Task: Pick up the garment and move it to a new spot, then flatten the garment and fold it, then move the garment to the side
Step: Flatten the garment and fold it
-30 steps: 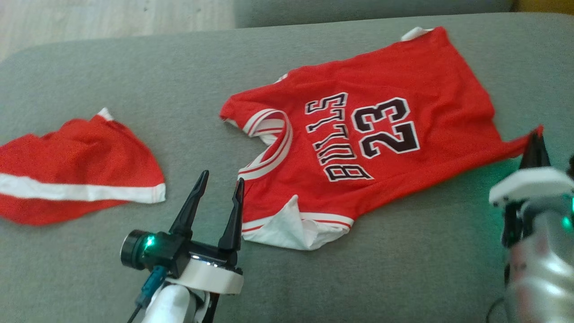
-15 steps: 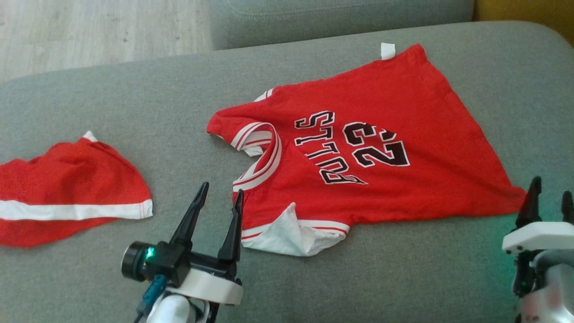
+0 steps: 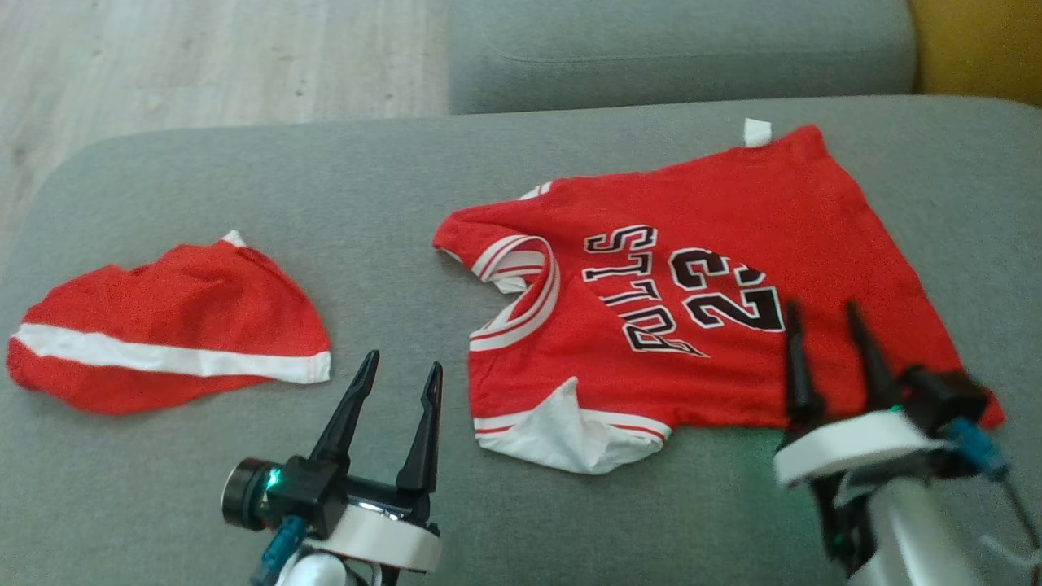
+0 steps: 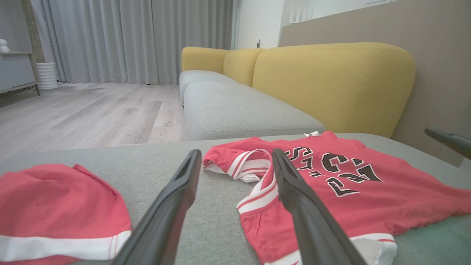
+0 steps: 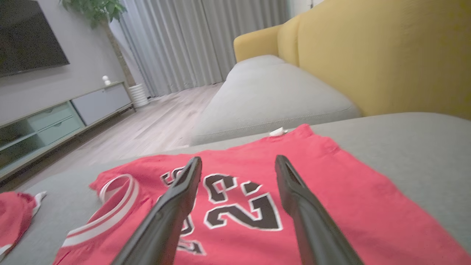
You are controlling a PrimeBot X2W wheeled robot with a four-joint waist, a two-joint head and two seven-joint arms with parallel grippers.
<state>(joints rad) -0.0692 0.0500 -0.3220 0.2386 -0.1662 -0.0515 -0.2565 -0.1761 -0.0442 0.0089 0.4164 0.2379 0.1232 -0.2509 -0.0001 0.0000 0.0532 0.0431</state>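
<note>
Head view: red jersey (image 3: 692,301) spread print-up on the grey cushion (image 3: 326,179), right of centre in the frame, neck opening toward the left, hem toward the right, black "BULLS" and "23" running sideways. Some creasing through the number; lower armhole turned back, white inside showing near the lower middle of the frame. White tag (image 3: 757,131) sticking out at the upper hem corner. Red shorts (image 3: 171,325) with a white stripe bunched at the left of the frame, well apart from the jersey. Left gripper (image 3: 404,362) at lower left-centre, over bare cushion between shorts and jersey, fingers parted wide, nothing held between them; nearer fingertip just beside the jersey's collar edge. Right gripper (image 3: 820,308) at lower right, over the jersey's lower hem corner, fingers likewise parted and empty, tips pointing up the frame toward the number; contact with the cloth impossible to tell. Left wrist view: both dark fingers spread wide, rising from the bottom edge, collar and striped sleeve between and behind them, shorts at lower left, yellow backrest (image 4: 331,81) at upper right, wooden floor (image 4: 92,110) at left. Right wrist view: fingers spread over the "23", nothing pinched, jersey across the lower frame, tag at the far hem, second grey seat (image 5: 276,95) beyond.
</note>
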